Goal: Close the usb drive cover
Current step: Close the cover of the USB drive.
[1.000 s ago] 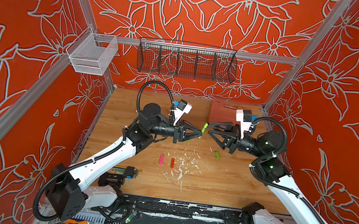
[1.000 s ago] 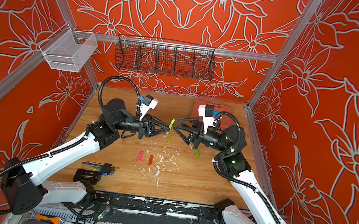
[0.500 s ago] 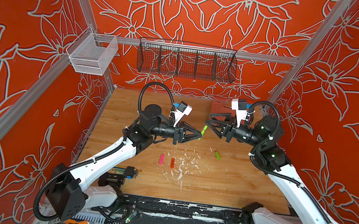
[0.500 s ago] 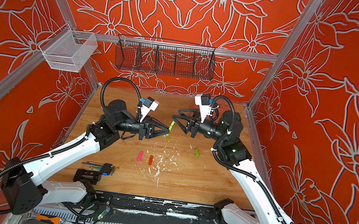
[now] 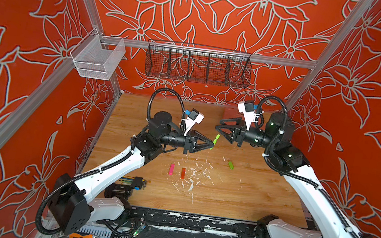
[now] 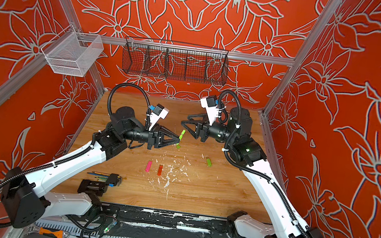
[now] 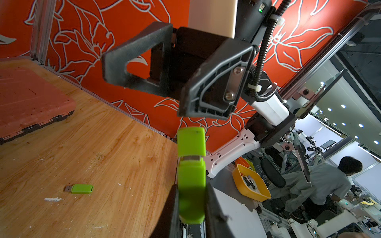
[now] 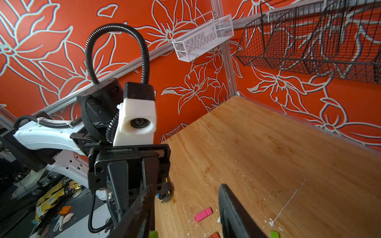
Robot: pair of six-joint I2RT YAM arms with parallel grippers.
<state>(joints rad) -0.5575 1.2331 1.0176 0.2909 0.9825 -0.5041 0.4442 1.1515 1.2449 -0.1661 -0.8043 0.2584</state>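
**While my left gripper (image 5: 211, 145) clamps the usb drive (image 7: 191, 185), my right gripper (image 5: 218, 124) gapes empty**

Since my left jaws are clenched on its green body, the drive hangs clear of the wooden table (image 5: 237, 193). Its cover (image 7: 191, 142) sits on the far end, a sliver of metal showing between them. Just past the cover, my right jaws are spread, grasping nothing. Further right, a second green drive (image 5: 231, 164) lies uncapped on the table.
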